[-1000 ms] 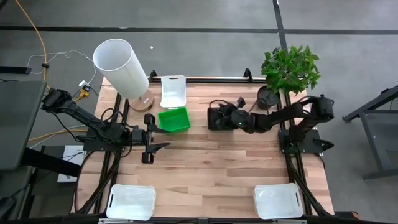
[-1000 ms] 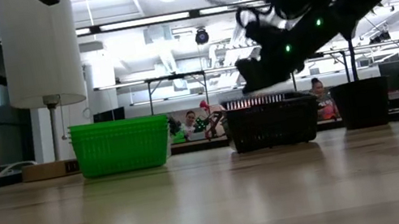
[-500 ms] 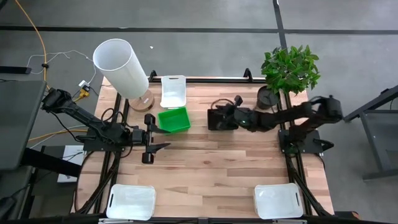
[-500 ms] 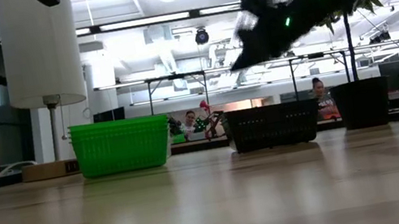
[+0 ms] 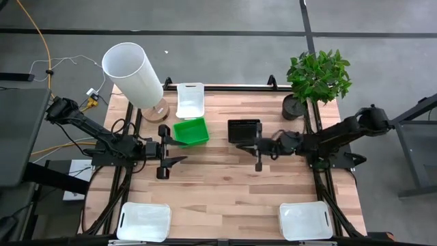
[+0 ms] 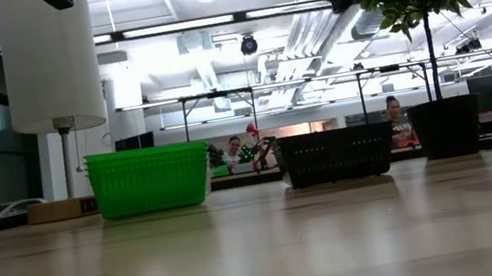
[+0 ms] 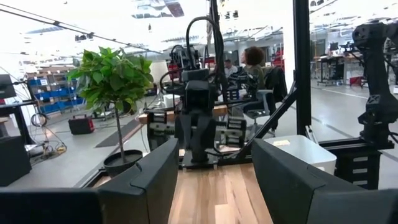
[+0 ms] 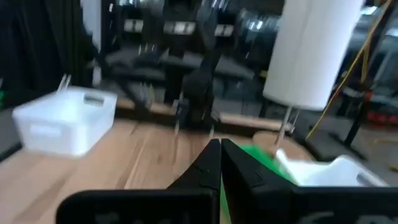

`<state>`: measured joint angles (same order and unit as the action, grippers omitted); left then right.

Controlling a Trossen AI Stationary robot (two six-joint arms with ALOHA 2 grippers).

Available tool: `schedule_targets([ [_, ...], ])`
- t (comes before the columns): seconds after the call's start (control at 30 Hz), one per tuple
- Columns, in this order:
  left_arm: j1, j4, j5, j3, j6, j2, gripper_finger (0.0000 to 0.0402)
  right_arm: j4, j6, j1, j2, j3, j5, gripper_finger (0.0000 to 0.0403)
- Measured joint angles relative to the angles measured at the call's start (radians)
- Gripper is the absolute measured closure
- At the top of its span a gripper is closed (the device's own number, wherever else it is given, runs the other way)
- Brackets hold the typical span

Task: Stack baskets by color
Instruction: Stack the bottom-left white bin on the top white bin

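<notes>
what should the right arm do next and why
Probably settle the shut right gripper at its rest pose beside the black basket and stay. It holds nothing, the black basket already sits alone, and three white baskets lie apart.

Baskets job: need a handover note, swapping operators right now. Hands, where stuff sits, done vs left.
Left hand: open, empty, hovering just below the green basket in the high view.
Right hand: shut, empty, raised beside the black basket.
Green and black baskets sit mid-table, apart; whether either is already a stack of several cannot be told.
White baskets are unstacked: one at the far edge, behind the green one, and one at each near corner, left and right.
Left: bring the three white baskets together into one stack.
</notes>
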<state>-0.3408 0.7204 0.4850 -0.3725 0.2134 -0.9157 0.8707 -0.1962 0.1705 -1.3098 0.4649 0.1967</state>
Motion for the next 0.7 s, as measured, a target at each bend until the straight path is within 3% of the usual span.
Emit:
schedule_targets([
  [0.13,0.000,-0.001,0.000,0.000,0.008,0.000,0.0211,0.141,0.023,0.002,0.002,-0.033,0.005,0.0403],
  [0.7,0.000,-0.002,0.001,0.000,0.034,0.000,0.0211,0.140,0.061,0.001,0.002,-0.034,0.010,0.0403],
])
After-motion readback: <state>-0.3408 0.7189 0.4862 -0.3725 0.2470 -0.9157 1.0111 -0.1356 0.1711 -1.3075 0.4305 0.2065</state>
